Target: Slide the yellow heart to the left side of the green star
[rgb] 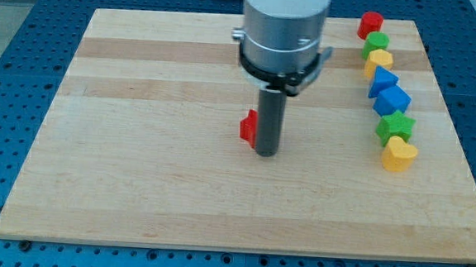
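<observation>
The yellow heart point(399, 154) lies at the view's right, just below the green star point(395, 126) and touching it. My tip point(266, 153) rests on the board near the middle, far to the left of both. A red block point(248, 127) sits right against the rod's left side, partly hidden by it.
Above the green star runs a column of blocks: a blue block point(392, 100), a blue triangle-like block point(382, 78), a yellow block point(379, 61), a green block point(375, 43) and a red block point(370, 25). The wooden board's point(138, 144) right edge is close to the column.
</observation>
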Motion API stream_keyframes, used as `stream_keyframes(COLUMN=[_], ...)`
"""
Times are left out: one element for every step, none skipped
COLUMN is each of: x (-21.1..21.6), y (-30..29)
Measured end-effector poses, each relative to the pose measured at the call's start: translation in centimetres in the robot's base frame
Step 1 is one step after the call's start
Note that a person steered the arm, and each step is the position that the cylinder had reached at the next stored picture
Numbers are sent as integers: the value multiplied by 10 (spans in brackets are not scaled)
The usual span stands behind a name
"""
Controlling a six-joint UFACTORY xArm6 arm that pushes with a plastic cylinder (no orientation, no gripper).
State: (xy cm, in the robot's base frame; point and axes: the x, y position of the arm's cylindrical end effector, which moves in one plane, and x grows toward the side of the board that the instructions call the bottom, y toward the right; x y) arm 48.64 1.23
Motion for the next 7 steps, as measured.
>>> stream_keyframes(x=[-19, -39, -41, -2, 35, 43, 44], y=[-15, -16, -16, -2, 50, 124, 195])
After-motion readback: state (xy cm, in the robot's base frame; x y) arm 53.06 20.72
